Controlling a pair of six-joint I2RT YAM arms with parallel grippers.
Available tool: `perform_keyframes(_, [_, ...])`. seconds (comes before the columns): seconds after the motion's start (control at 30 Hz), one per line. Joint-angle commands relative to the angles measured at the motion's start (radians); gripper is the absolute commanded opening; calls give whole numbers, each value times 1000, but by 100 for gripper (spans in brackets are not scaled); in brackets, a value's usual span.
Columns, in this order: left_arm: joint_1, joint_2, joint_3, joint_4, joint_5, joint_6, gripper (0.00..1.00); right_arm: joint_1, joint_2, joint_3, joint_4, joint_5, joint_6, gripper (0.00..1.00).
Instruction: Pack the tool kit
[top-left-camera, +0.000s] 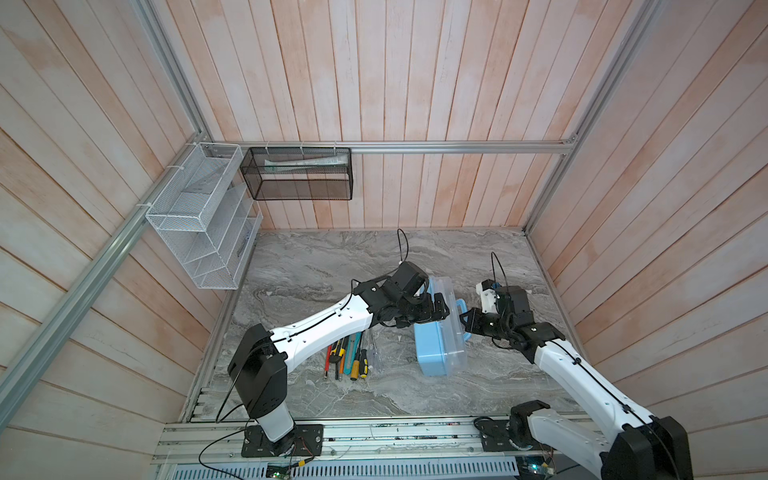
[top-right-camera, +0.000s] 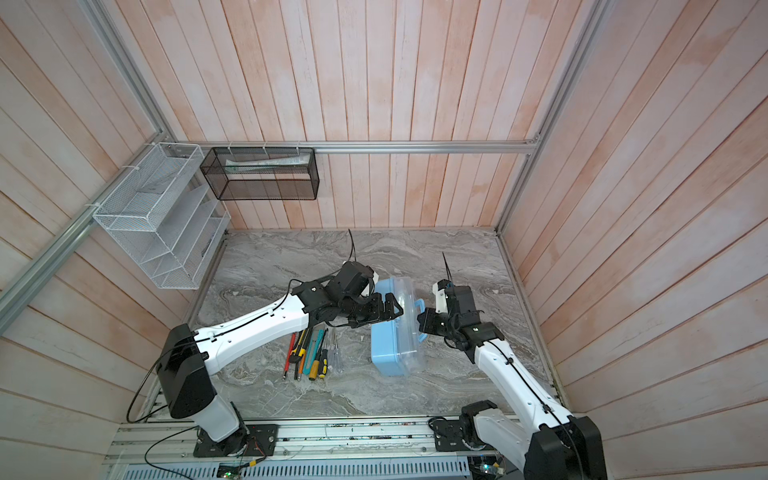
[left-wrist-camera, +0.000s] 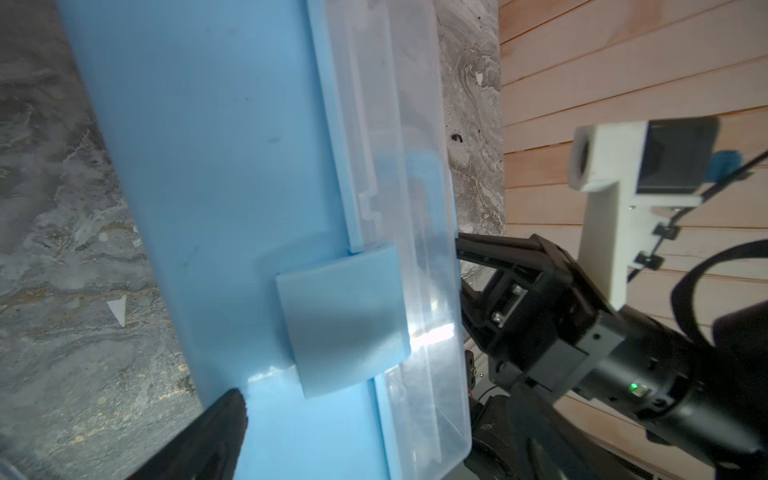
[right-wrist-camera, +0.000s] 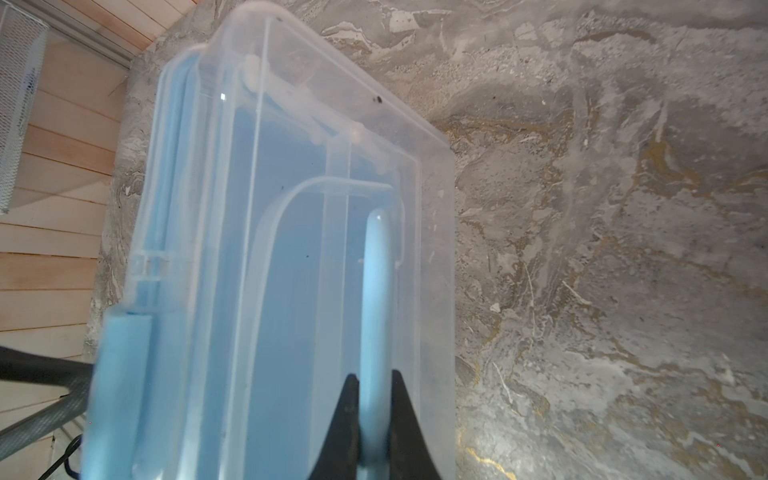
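Tool pile (top-left-camera: 351, 359) loses its 12 o'clock ends under the left arm (top-left-camera: 324, 328). Box (left-wrist-camera: 216, 208) runs off the left wrist frame; right wrist view crops the handle (right-wrist-camera: 376, 311) and blurs the latch (right-wrist-camera: 124, 374).

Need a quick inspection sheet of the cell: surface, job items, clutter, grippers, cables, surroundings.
surface: grey marbled tabletop.
job's things: blue tool box standing on edge, clear lid on; hand tools piled loose beside it.
clutter: nothing seen.
grippers: left gripper open at the box's latch side; right gripper shut on the handle.
cables: black wrist cables arch above both arms.
surroundings: white wire rack and black mesh basket on wood-panel walls.
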Motion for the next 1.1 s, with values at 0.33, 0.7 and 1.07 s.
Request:
perform_keyframes(0.33, [-5,1,-19,101,-24,24,100,1,-5,-2,56,0,19,0])
perform_keyframes(0.7, [-11,11,-86,210,6,39,100,3,-2,-9,50,-15,8,0])
perform_keyframes(1.07, [-17,-6,-207,498,125,64,100,3,13,-10,61,-16,12,0])
